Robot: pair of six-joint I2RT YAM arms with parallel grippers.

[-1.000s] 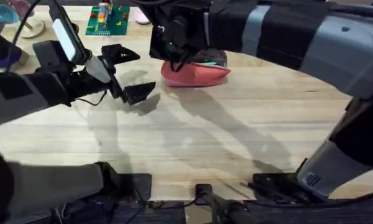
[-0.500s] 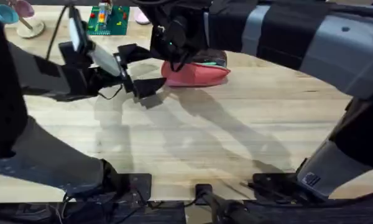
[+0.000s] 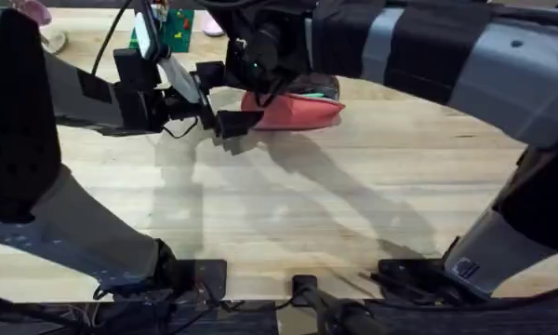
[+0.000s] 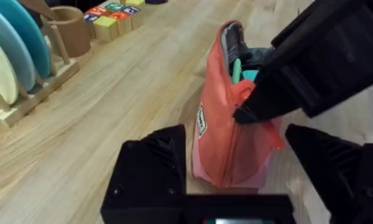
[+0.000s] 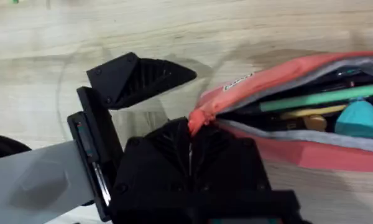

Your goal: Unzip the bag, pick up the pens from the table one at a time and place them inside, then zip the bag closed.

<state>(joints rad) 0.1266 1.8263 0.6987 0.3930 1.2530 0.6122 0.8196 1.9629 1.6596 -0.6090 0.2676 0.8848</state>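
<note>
The bag (image 5: 286, 118) is lying unzipped on the table (image 3: 353, 205), with pens (image 5: 311, 98) seen inside. Its end tab is pinched by the right tool (image 5: 191, 134), while the left tool (image 4: 236, 165) is held wide around the bag's near end.

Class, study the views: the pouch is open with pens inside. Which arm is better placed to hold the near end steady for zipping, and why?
The left. Its open gripper already straddles the bag's near end, while the right gripper is shut on the pink tab at that end, likely for the zipper pull.
</note>
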